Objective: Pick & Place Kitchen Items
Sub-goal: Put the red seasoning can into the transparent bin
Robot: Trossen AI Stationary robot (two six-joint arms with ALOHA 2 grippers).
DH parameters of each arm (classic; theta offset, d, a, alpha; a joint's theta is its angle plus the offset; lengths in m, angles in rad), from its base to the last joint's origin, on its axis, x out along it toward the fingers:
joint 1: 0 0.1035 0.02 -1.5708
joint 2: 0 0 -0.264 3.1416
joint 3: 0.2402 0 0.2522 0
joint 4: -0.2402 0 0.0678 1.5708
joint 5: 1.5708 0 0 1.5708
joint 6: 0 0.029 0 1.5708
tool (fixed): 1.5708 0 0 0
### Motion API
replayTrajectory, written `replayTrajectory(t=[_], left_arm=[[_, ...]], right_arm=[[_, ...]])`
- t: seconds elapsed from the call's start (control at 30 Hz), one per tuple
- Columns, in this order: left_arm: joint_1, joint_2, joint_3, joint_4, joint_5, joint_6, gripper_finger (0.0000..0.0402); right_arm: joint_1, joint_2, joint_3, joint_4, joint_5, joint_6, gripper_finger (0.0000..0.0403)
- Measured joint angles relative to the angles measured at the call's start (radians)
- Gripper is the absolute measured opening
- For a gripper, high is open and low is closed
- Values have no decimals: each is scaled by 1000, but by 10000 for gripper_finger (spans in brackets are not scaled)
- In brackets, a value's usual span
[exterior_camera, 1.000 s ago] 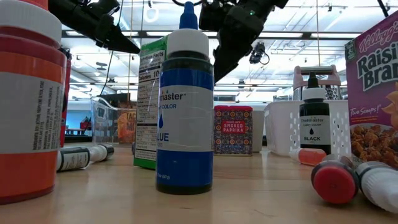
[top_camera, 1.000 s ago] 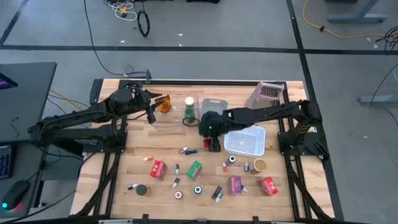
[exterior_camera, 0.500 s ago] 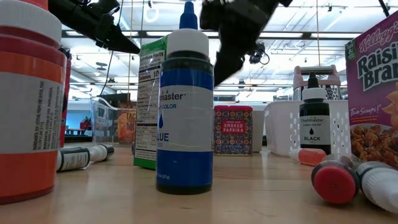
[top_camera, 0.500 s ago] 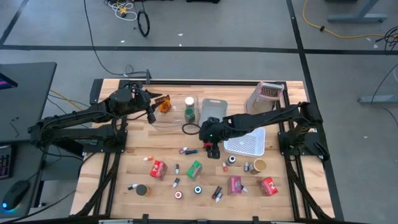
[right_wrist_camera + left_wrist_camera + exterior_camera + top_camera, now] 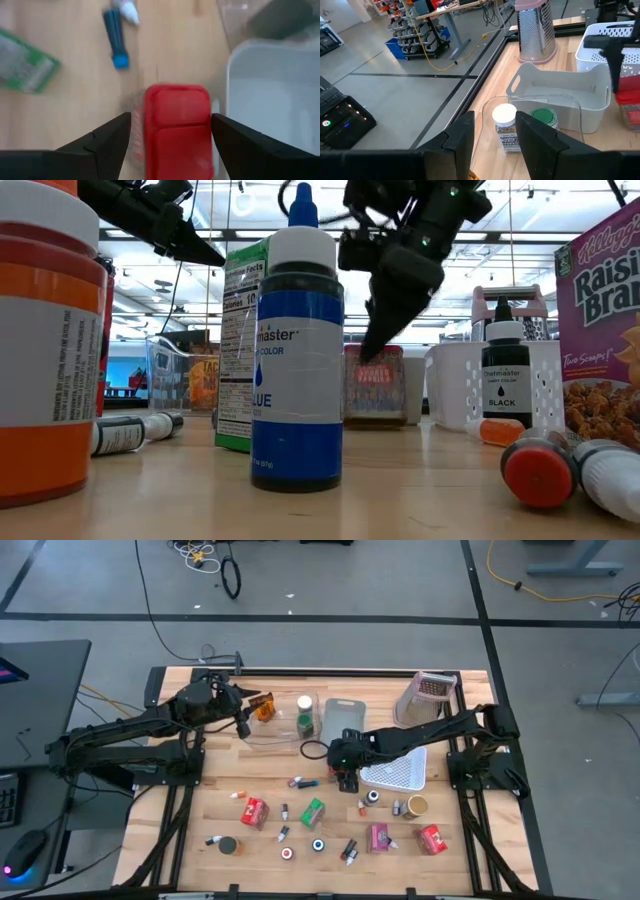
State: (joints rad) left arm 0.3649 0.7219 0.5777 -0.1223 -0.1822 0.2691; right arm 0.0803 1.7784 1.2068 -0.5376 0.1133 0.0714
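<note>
My right gripper (image 5: 171, 117) is open and hangs over a red tin (image 5: 176, 131) that stands upright on the table next to the white perforated bin (image 5: 395, 766). One finger stands on each side of the tin's lid, with narrow gaps. The low view shows the gripper (image 5: 385, 330) at the top of the tin (image 5: 375, 385). My left gripper (image 5: 495, 132) is open at the table's far left, above the clear bin (image 5: 570, 102). That bin holds a white-lidded jar (image 5: 505, 125) and a green-lidded jar (image 5: 542, 116).
Red (image 5: 254, 811), green (image 5: 313, 812) and pink (image 5: 378, 837) boxes, a second red box (image 5: 432, 839), short jars (image 5: 416, 806) and small bottles lie across the near half. A grey bin (image 5: 343, 715) and a grater (image 5: 430, 690) stand at the far edge. A blue bottle (image 5: 296, 360) stands close to the low camera.
My right gripper has moved a little toward the table's near edge and come down over the red tin, so its open fingers now stand on either side of the lid. The tin has stayed in place.
</note>
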Motion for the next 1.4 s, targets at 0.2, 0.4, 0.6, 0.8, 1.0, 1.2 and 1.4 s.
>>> replayTrajectory(t=[0.2, 0.4, 0.6, 0.8, 1.0, 1.2, 1.4], left_arm=[[0, 0, 0, 0, 0, 0, 153], [0, 0, 0, 0, 0, 0, 153], [0, 0, 0, 0, 0, 0, 153], [0, 0, 0, 0, 0, 0, 153], [0, 0, 0, 0, 0, 0, 153], [0, 0, 0, 0, 0, 0, 153], [0, 0, 0, 0, 0, 0, 153]], right_arm=[[3, 2, -2, 17, -50, -13, 284], [4, 2, -2, 57, -44, -26, 284], [4, 2, -2, 48, -45, 1, 284], [4, 2, -1, 33, -53, 0, 284], [3, 2, -1, 27, -51, -1, 284], [0, 1, -12, 43, -60, 26, 274], [-8, 1, -57, 95, -92, 6, 253]])
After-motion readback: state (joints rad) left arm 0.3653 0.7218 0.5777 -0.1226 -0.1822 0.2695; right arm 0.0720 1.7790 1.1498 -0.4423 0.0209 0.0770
